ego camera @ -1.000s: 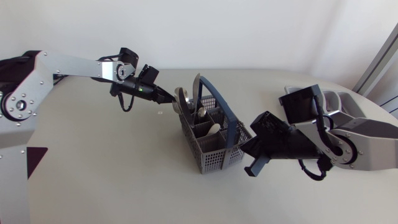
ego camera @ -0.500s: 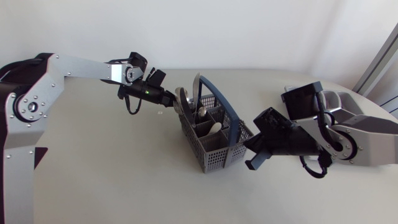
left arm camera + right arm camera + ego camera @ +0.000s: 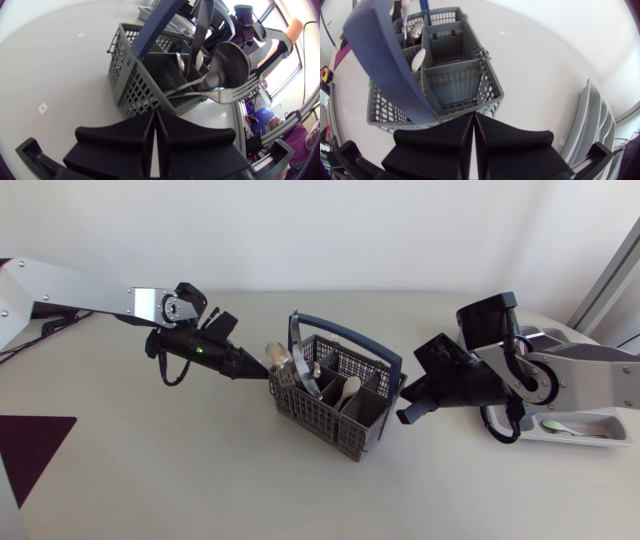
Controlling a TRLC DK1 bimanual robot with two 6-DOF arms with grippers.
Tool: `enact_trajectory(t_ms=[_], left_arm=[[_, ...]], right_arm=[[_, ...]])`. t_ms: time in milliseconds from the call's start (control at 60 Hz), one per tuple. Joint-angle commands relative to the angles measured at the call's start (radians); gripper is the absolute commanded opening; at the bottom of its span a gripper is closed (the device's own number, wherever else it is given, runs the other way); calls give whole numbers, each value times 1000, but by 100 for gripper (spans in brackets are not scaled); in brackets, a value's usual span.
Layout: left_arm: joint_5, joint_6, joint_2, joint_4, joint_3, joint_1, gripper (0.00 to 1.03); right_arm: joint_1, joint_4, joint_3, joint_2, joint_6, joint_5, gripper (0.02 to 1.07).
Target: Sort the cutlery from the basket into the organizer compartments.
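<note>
1. Cutlery (image 3: 349, 388), head view: upright in compartments of the basket (image 3: 315, 418), mid-table. Not yet sorted, save one pale spoon (image 3: 560, 426) lying in the organizer (image 3: 600, 418) at far right.
2. Left gripper (image 3: 263, 368): clenched on nothing, tip at the basket's left corner. Right gripper (image 3: 403, 417): likewise clenched and empty, tip just beside the opposite wall. Probably set so to brace or nudge the basket from both sides before any pick.
3. Left wrist view: fingers (image 3: 120, 145) pressed flat together, no gap, nothing between. Ahead: ladle (image 3: 230, 62) and fork (image 3: 242, 89) leaning out past the basket's corner, stems down in a compartment, so heads likely easiest to reach.
4. Right wrist view: fingers tight together, nothing held, tip close to the basket's near wall; contact not discernible. Blue handle (image 3: 385, 55) arching over the compartments. Cutlery visible only in the far ones; near ones apparently empty.
</note>
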Motion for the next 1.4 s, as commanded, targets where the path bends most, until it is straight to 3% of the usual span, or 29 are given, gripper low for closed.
enact_trajectory(t_ms=[0, 300, 533, 800, 1383], left_arm=[[44, 66, -60, -36, -72, -14, 3], [41, 109, -219, -30, -261, 3, 3], [32, 94, -259, -32, -264, 55, 3], [-14, 74, -273, -27, -299, -32, 3], [-19, 120, -328, -27, -379, -5, 3]], right_arm=[[-14, 30, 59, 40, 16, -11, 8], [-58, 25, 147, 110, 9, -55, 8], [-114, -15, 69, 18, -13, -78, 8], [-85, -39, -8, -39, -16, -97, 8], [17, -61, 239, 184, 39, -123, 8]])
